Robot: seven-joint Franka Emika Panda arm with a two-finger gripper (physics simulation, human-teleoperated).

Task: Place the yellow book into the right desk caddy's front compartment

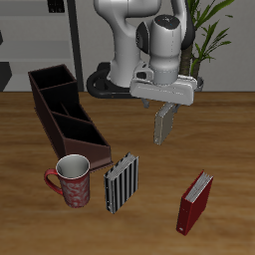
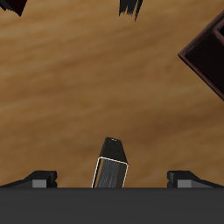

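1. Striped book [image 1: 121, 183], red book [image 1: 195, 201] and mug [image 1: 71, 180] stand nearest the table's front edge.
2. Gripper [image 1: 164, 127] is open above the yellow book [image 1: 163, 126], upright on the table.
3. Right desk caddy [image 1: 66, 114] farther back; front compartment [image 1: 88, 143] beside the mug.

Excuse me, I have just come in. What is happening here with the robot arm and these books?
The gripper is open above the yellow book, which still stands on the bare table. The right desk caddy stands apart from it, and its front compartment has no book in it yet. A mug, a striped book and a dark red book stand untouched nearer the table's front edge.
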